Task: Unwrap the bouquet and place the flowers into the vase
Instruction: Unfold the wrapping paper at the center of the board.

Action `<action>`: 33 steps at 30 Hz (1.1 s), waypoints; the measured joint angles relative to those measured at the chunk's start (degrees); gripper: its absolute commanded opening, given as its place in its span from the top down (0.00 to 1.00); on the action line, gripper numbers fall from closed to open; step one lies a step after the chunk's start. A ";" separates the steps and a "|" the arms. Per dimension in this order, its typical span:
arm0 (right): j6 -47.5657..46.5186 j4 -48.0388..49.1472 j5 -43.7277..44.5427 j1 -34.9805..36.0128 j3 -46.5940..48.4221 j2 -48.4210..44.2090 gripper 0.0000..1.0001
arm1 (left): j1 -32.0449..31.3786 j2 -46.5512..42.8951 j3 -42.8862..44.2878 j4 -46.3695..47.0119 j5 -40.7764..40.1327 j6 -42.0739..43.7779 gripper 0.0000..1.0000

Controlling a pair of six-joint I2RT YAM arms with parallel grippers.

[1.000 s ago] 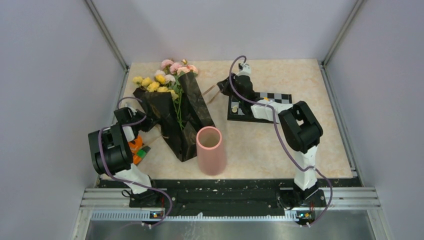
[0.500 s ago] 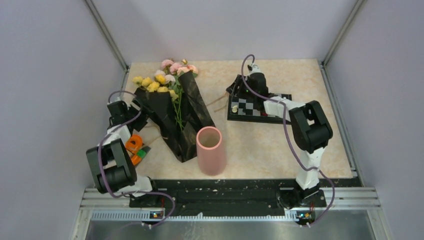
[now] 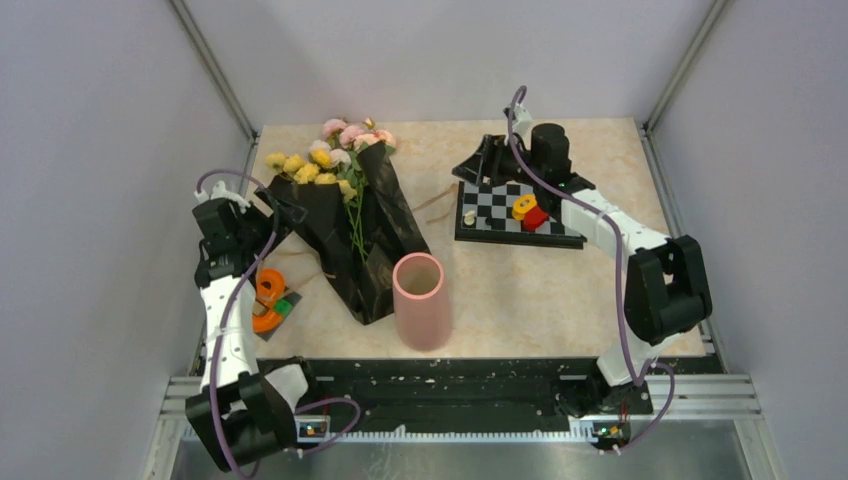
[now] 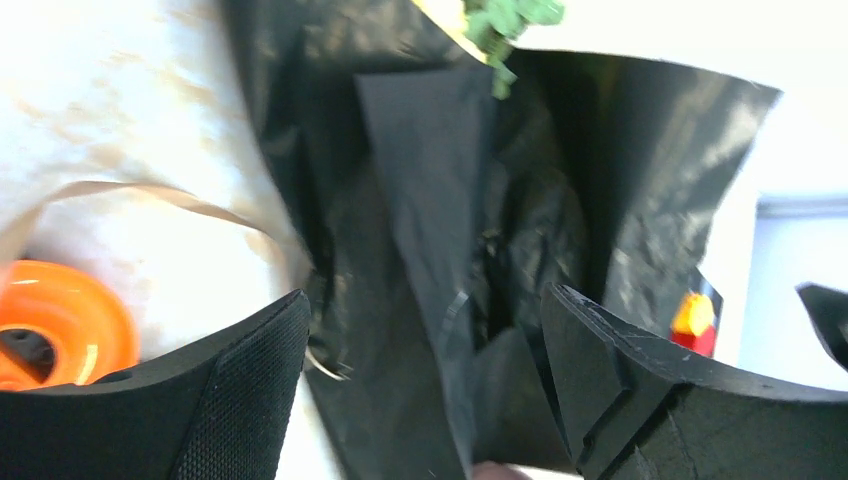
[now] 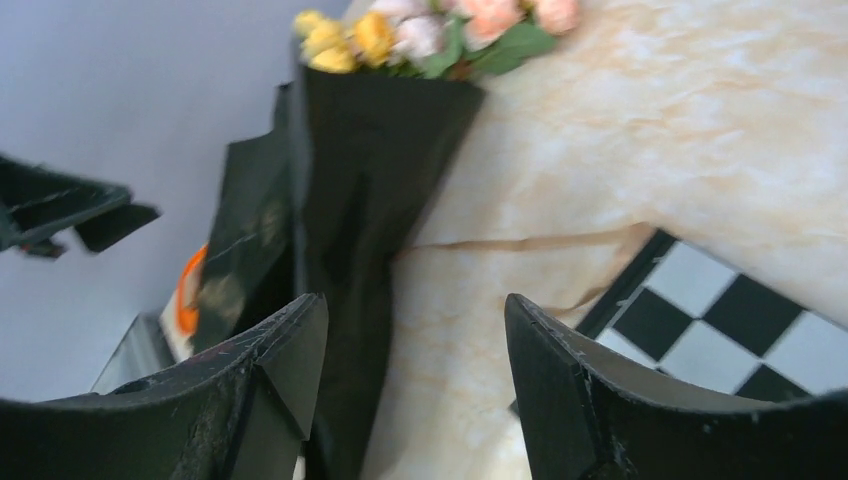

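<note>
The bouquet (image 3: 350, 225) lies on the table in loosened black wrapping paper (image 4: 440, 200), with its pink, peach and yellow flowers (image 3: 330, 152) at the far end. A tan ribbon (image 5: 520, 243) trails loose on the tabletop on both sides of it. The pink vase (image 3: 421, 300) stands upright just right of the bouquet's near tip. My left gripper (image 3: 282, 208) hovers open at the wrap's left edge, holding nothing (image 4: 425, 298). My right gripper (image 3: 478, 163) is open and empty over the table to the right of the bouquet (image 5: 414, 300).
A black-and-white checkered board (image 3: 500, 205) lies at the back right, with a yellow and a red block (image 3: 527, 210) and a small cream piece on it. An orange ring (image 3: 268, 290) sits on a small plate left of the bouquet. Walls close in on three sides.
Both grippers went from shut to open and pulled away from the bouquet, the left arm to the left and the right arm to the back right. The ribbon now lies slack.
</note>
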 measured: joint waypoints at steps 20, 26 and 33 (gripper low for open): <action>5.95 5.49 -16.39 9.99 -11.98 -1.66 0.32 | -5.22 1.49 -11.80 7.39 17.00 -10.47 0.33; 8.63 8.72 -16.87 12.02 -10.40 2.80 0.32 | -5.68 4.72 -11.80 10.73 17.75 -11.67 0.64; 9.46 8.55 -15.61 12.02 -8.48 5.27 0.32 | -5.79 7.26 -11.80 11.56 17.33 -11.43 0.98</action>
